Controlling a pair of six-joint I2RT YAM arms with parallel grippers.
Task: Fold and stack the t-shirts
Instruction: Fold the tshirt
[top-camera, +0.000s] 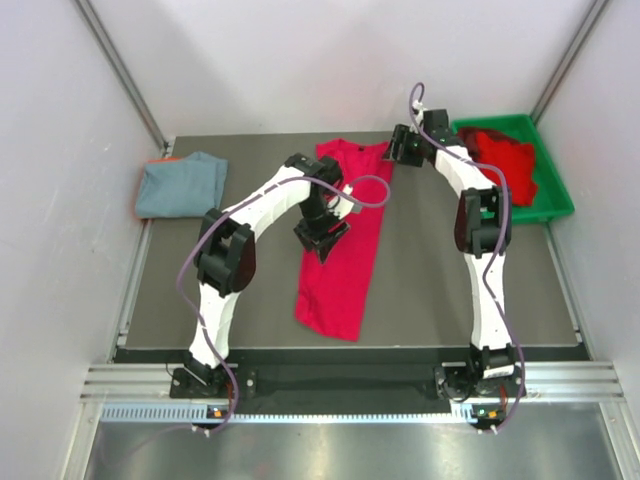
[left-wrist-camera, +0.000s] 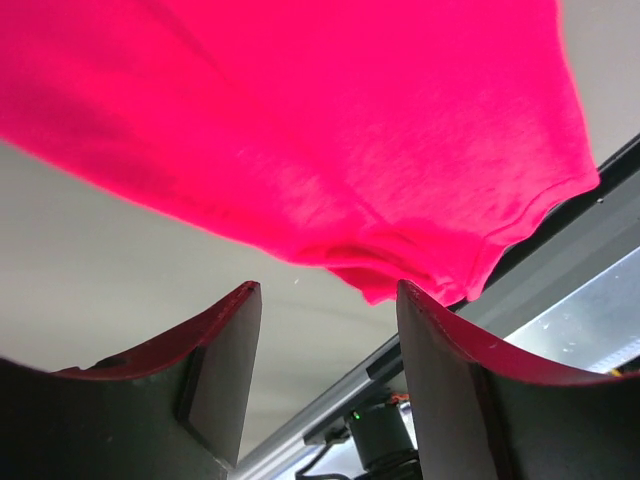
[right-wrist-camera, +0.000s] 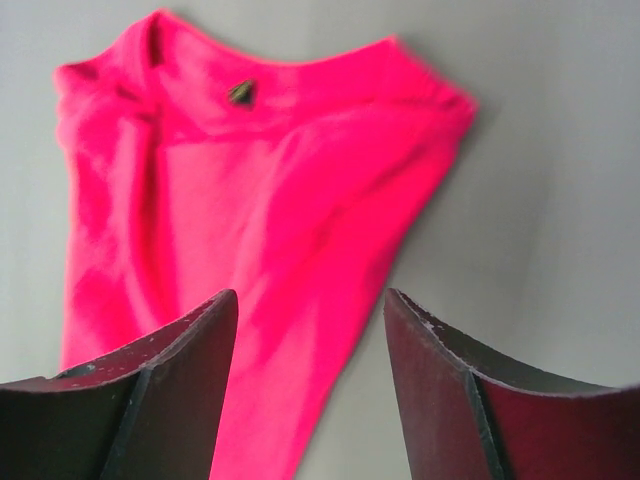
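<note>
— Reading any labels or print, what showed?
— Only a small dark tag (right-wrist-camera: 241, 92) inside the collar of the bright red t-shirt (top-camera: 345, 285), too blurred to read.
— How many shirts?
— One red, lying long and narrow mid-table. One grey-blue t-shirt (top-camera: 180, 185) was folded far left. Red cloth (top-camera: 505, 160) was heaped in one green bin (top-camera: 555, 195) far right, number unclear.
— The two claws?
— Both open, holding nothing. The left gripper (left-wrist-camera: 328, 300) hovered over the red shirt's middle, the right gripper (right-wrist-camera: 310, 300) at its shoulder edge.
</note>
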